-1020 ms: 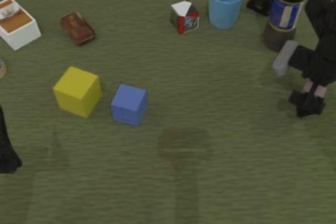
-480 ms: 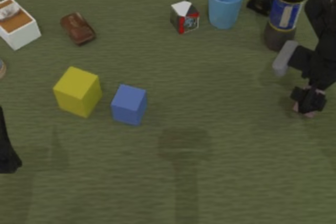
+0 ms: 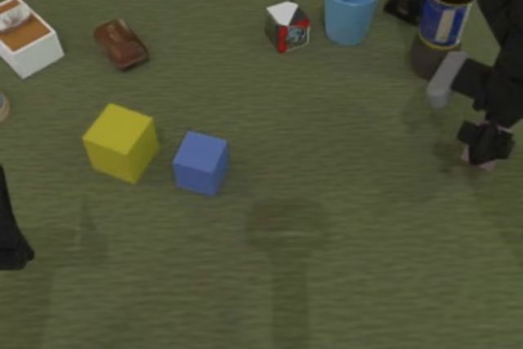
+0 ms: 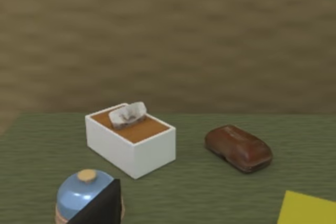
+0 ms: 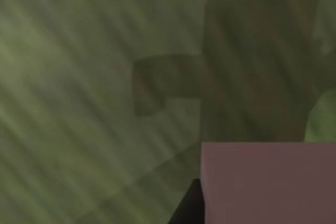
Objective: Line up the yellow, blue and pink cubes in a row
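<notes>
Right gripper (image 3: pixel 485 141) pinches the smallest pale pink matte cube (image 5: pixel 268 182) at the table's right edge.
Rigid and probably light, its flat opposite faces suit a squeeze. Farther left, the blue matte cube (image 3: pixel 200 162) sits just beside the largest yellow matte cube (image 3: pixel 121 141).

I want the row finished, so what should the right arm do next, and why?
Probably carry the pink cube left toward the blue cube: the right end effector looks closed on it at the table's right edge, while the yellow cube and blue sit together.
</notes>
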Motion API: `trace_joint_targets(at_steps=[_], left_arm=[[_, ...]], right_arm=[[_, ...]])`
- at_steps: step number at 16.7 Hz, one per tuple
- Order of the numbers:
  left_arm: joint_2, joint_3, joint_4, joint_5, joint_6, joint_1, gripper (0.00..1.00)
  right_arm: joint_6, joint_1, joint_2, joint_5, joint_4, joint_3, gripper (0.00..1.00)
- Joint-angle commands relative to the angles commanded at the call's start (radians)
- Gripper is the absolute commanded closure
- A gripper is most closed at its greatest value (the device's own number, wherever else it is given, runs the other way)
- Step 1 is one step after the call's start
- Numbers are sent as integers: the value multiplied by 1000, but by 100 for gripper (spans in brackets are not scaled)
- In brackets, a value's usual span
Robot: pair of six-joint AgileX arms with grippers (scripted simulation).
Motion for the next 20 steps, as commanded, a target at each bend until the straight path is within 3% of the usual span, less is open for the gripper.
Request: trace_joint_targets(at_steps=[5, 11, 14, 20], left_arm=[[0, 0, 0, 0, 0, 0, 0], [0, 0, 0, 0, 0, 0, 0], [0, 0, 0, 0, 0, 0, 0], [0, 0, 0, 0, 0, 0, 0]], right_arm=[[0, 5, -57, 0, -156, 94, 100], [-1, 16, -63, 0, -159, 90, 100], [-13, 111, -102, -2, -155, 50, 100], [-44, 410, -220, -6, -144, -85, 100]])
